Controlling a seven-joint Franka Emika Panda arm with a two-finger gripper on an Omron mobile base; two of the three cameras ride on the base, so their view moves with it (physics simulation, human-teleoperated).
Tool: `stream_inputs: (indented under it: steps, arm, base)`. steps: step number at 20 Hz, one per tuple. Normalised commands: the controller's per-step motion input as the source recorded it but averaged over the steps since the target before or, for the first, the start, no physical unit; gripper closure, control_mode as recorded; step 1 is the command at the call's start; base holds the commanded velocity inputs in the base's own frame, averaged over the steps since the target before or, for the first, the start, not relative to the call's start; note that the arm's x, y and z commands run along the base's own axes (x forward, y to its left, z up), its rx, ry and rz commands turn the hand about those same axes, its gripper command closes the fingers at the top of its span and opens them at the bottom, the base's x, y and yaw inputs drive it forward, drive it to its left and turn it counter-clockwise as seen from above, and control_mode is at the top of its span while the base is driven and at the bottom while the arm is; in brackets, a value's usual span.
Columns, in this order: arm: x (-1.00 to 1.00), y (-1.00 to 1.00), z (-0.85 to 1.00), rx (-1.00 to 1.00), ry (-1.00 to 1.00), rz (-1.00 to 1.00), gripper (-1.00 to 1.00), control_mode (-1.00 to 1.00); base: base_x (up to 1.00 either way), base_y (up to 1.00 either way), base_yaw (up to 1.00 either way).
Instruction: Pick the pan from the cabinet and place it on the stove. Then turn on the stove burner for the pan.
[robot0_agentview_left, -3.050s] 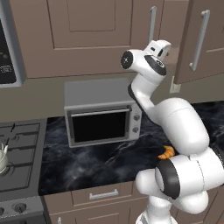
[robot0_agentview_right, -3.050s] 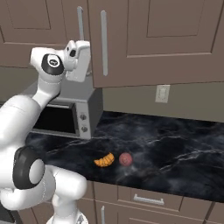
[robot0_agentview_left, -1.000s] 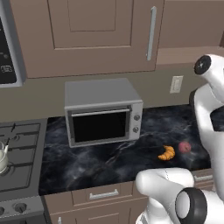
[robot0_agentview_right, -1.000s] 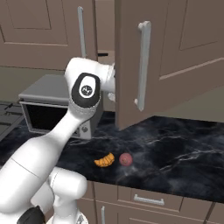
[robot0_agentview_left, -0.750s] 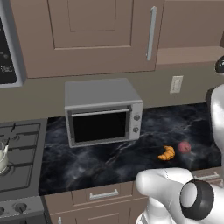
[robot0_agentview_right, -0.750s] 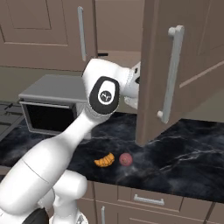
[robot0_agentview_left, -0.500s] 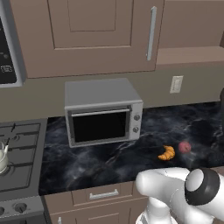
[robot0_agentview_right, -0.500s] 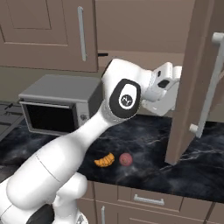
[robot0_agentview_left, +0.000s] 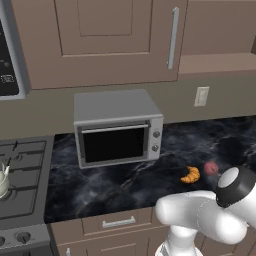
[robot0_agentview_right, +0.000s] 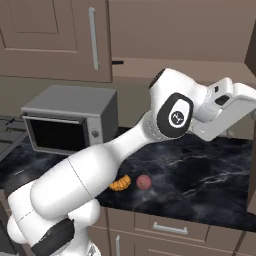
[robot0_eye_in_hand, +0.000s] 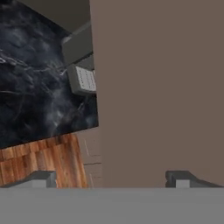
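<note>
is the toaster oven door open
No, the toaster oven sits on the counter with its dark glass door flat against the front, closed, in the left base view.

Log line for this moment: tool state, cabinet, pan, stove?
tool: open, empty, facing cabinet door | pan: handle showing on cabinet shelf | stove: no pan on it, kettle there | stage: opening cabinet

My two base cameras look forward and down from behind my left and right, sharing the black marbled worktop (robot0_agentview_left: 125, 182) and boxy silver toaster oven (robot0_agentview_left: 116, 127). My hand camera faces a plain brown wooden panel (robot0_eye_in_hand: 157, 87) at close range.
</note>
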Motion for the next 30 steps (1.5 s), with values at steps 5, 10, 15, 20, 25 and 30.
stream_inputs:
  steps: [5, 10, 15, 20, 25, 30]
  arm:
    - [0.07, -0.03, 0.02, 0.01, 0.01, 0.00, -1.00, -1.00]
    - [-0.04, 0.64, 0.04, 0.00, -0.09, 0.00, -1.00, -1.00]
    - [-0.14, 0.95, 0.00, 0.00, -0.14, 0.00, -1.00, -1.00]
    - [-0.29, 0.81, 0.01, 0.00, -0.20, 0.00, -1.00, -1.00]
    - [-0.30, 0.88, 0.07, 0.00, -0.24, 0.00, -1.00, -1.00]
    - [-0.17, 1.00, 0.07, 0.00, -0.24, 0.01, -1.00, -1.00]
  base:
    - [0.00, 0.00, 0.00]
    - [0.00, 0.00, 0.00]
    - [0.00, 0.00, 0.00]
    - [0.00, 0.00, 0.00]
    - [0.00, 0.00, 0.00]
    - [0.00, 0.00, 0.00]
